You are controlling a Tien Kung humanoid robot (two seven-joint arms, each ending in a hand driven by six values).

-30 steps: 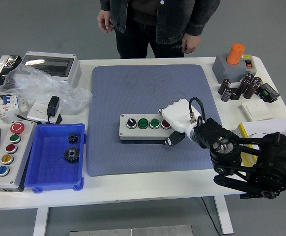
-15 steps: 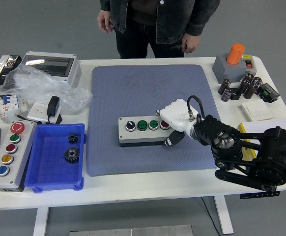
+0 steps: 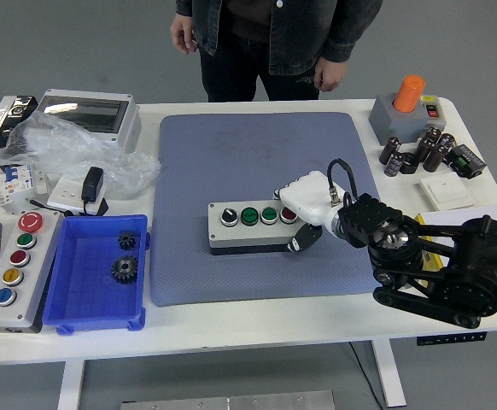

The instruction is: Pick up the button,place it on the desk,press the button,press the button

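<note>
Far left: grey five-button station (image 3: 14, 272). Blue plastic tray (image 3: 95, 316), two toothed black gears. Centre, on textured grey-blue mat (image 3: 257, 154): oblong grey button box (image 3: 253, 225), four round caps, one black, two green, one red. White right hand (image 3: 306, 205) over its right end, fingers curled gripping it.
</note>
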